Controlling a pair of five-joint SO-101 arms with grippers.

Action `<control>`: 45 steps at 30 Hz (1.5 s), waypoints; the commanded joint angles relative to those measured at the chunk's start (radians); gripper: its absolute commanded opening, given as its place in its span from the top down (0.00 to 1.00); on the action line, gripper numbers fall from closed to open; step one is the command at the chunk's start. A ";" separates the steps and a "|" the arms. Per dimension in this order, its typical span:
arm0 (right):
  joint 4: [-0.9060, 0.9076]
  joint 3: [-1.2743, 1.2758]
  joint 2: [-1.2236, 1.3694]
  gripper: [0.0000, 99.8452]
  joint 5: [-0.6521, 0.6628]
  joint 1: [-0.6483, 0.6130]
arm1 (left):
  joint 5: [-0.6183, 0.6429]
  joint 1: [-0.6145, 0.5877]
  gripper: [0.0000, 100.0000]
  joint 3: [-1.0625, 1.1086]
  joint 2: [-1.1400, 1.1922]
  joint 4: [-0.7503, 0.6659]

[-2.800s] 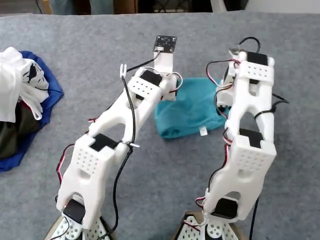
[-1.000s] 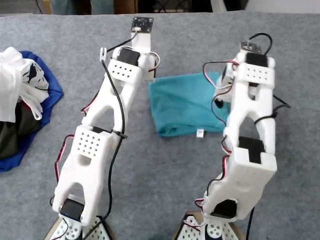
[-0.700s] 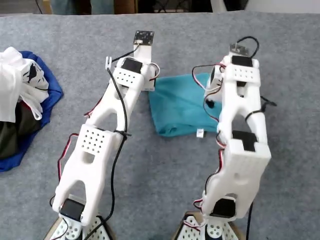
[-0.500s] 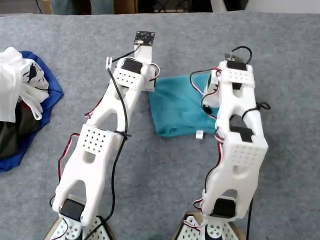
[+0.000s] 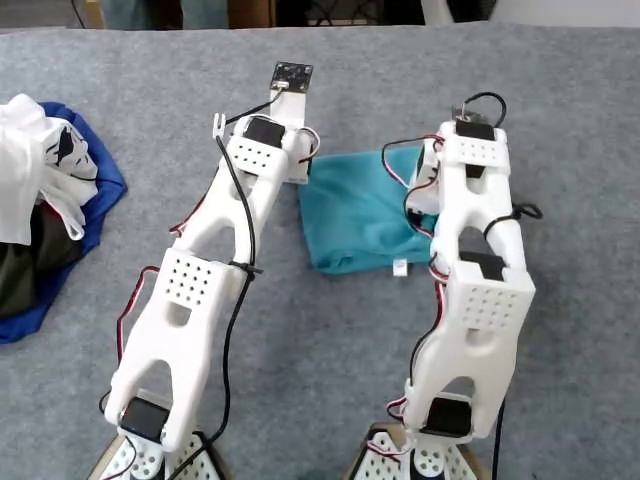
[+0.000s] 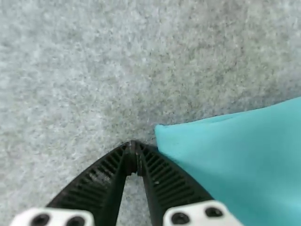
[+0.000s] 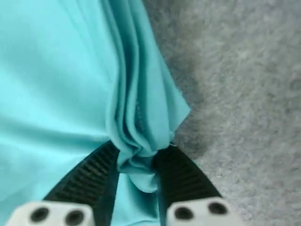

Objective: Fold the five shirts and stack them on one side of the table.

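A folded teal shirt point(image 5: 365, 210) lies on the grey table between my two arms. My left gripper point(image 6: 133, 147) is shut with nothing in it, its tips on the cloth-covered table just beside the teal shirt's corner point(image 6: 162, 132). My right gripper point(image 7: 137, 157) is shut on the bunched right edge of the teal shirt point(image 7: 136, 122). In the high view the left arm point(image 5: 262, 160) stands at the shirt's left edge and the right arm point(image 5: 470, 170) covers its right edge.
A heap of unfolded shirts, white point(image 5: 25, 160), blue point(image 5: 95, 180) and dark point(image 5: 30, 265), lies at the table's left edge. Open grey surface point(image 5: 330, 350) stretches in front of the teal shirt and to the far right.
The left arm swung left off the teal shirt to its left corner. The right arm moved left onto the shirt's right edge and closed on it. The shirt shifted slightly left.
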 commanded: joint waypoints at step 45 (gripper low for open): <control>0.322 -0.581 0.002 0.99 0.242 -0.017 | -0.035 -0.407 0.97 -0.383 0.014 0.350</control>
